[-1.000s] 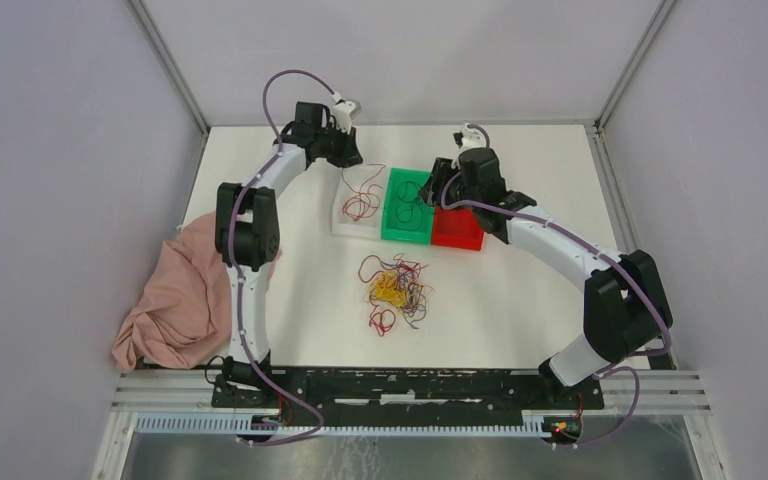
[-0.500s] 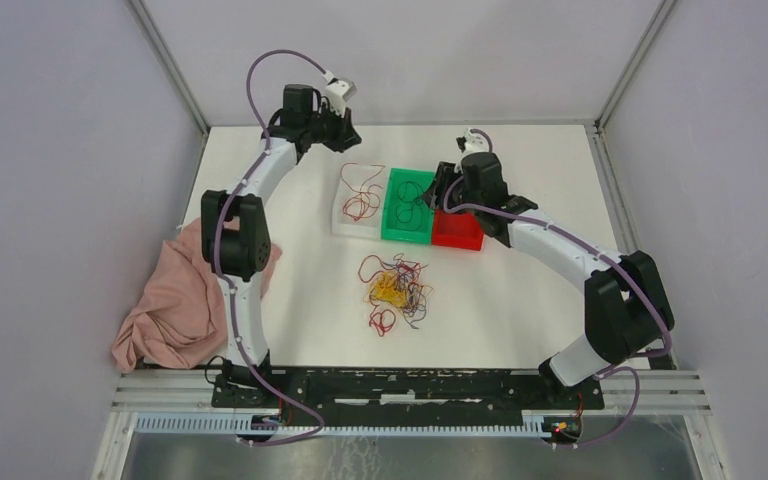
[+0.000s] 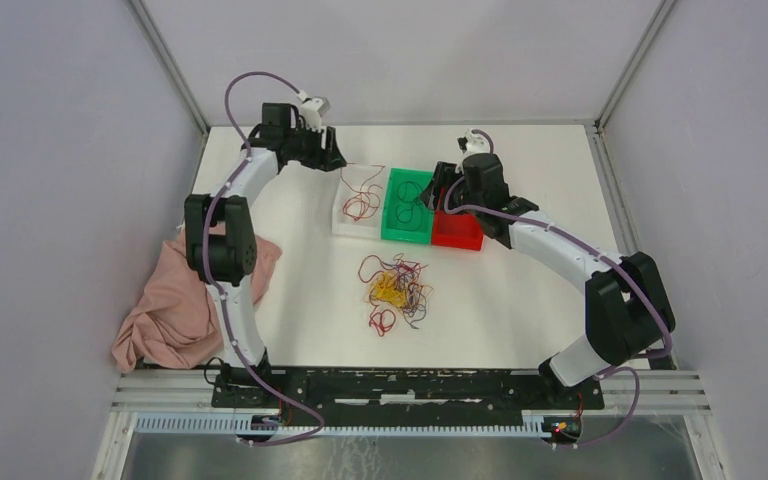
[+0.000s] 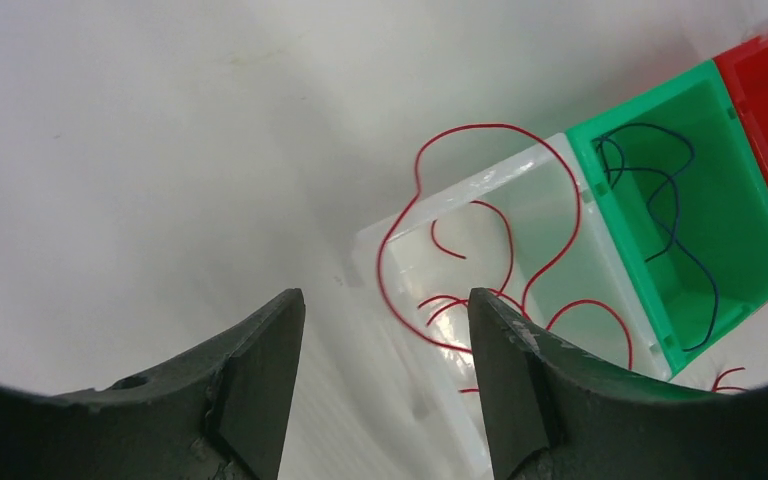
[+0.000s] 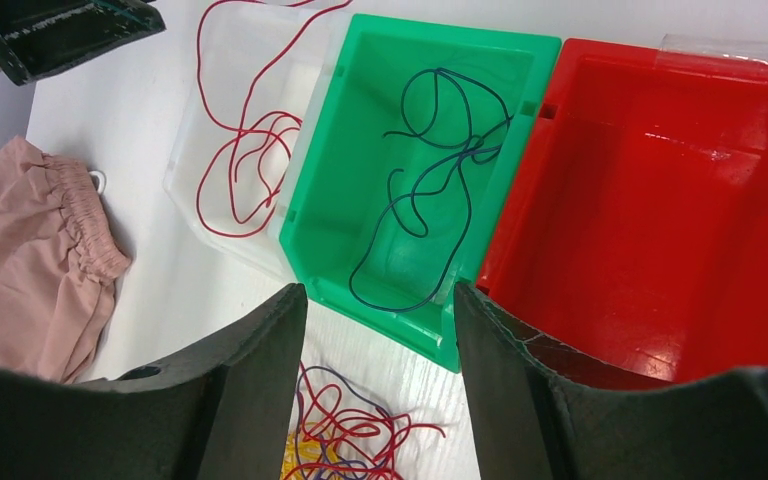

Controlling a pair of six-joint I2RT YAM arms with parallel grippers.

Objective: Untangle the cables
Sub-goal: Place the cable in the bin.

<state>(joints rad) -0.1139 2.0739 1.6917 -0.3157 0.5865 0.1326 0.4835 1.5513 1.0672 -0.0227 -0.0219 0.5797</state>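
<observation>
**Work area.** A flat white table point(image 3: 540, 300) carries three open rectangular plastic bins in a row at its far centre. From left to right they are a clear bin point(image 3: 355, 228), a green bin point(image 5: 440, 25) and a red bin point(image 5: 660, 200), standing side by side with walls touching. A crumpled pink cloth point(image 3: 175, 310) lies at the left edge of the table.

**Cables.** The main tangle of thin red, yellow-orange and dark cables point(image 3: 395, 290) lies on the table, nearer the arm bases than the bins and apart from them. Loose red cables point(image 3: 362, 200) lie in the clear bin, with one loop passing over its rim onto the table. Dark blue cables point(image 5: 470, 140) lie coiled in the green bin.

**Left gripper.** The left gripper point(image 4: 385, 300) is above bare table just left of the clear bin. Its fingers are spread, with nothing between them.

**Right gripper.** The right gripper point(image 5: 380, 290) is above the right edge of the green bin, beside the red bin. Its fingers are spread and hold nothing.
</observation>
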